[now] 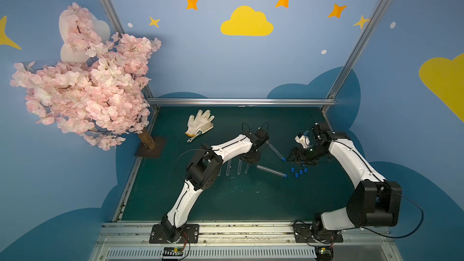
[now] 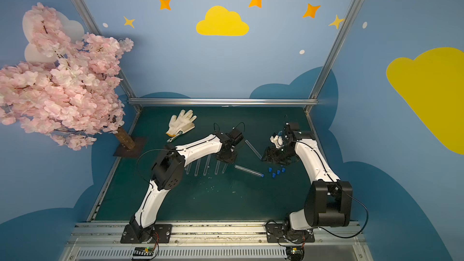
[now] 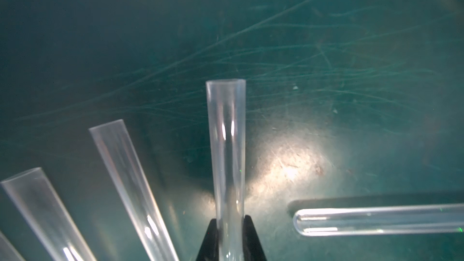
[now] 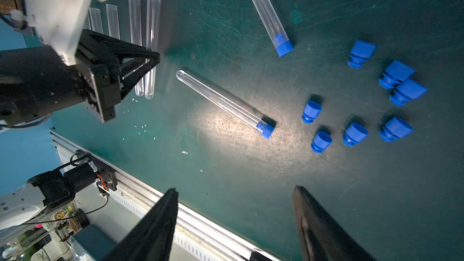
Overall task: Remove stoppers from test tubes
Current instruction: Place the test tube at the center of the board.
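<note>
Walls (image 1: 200, 66): were blue, painted with yellow and white clouds and orange stars.
Tabletop (image 1: 226, 202): was dark green and scratched.
Frame (image 1: 241, 101): was aluminium.
Tree (image 1: 82, 91): bore pink blossom.

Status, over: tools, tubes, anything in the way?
Left tool shut on an open tube. Right tool open, empty. Seven stoppers loose on the mat; two stoppered tubes left. Nothing blocking them.

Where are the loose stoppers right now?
In a top view the loose stoppers cluster on the right side of the green mat, just right of the nearer capped tube.
</note>
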{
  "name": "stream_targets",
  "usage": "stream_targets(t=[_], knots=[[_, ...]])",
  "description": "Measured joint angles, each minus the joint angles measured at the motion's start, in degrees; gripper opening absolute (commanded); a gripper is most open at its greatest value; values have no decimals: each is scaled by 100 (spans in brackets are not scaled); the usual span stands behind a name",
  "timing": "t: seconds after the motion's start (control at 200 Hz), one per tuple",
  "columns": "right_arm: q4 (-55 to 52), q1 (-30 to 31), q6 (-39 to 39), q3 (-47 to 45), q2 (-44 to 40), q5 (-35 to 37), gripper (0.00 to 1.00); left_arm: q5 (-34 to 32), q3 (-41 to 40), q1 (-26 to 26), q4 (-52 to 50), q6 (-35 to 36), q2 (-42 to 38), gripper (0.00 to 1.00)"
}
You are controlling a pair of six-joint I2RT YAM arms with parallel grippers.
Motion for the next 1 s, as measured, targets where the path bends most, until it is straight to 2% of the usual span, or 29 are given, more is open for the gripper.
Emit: stream_targets(t=[0.245,0.446,0.716,0.851,0.996], knots=[[4,-20,2,74,-76,0,74,-7,66,2,-114,-166,146,15],[-59,-98,0,256,-76,-7,77,-66,68,2,-186,-125,146,33],[-98,-175,0,452,-76,-52,78,-136,232,-15,-387,57,72,44],[-129,-258,0,452,-76,-153,80,-192,125,-92,-389,461,-289,48],[-127,-483,7,437,-76,-415,80,-20,-398,-291,-4,1349,-994,56]])
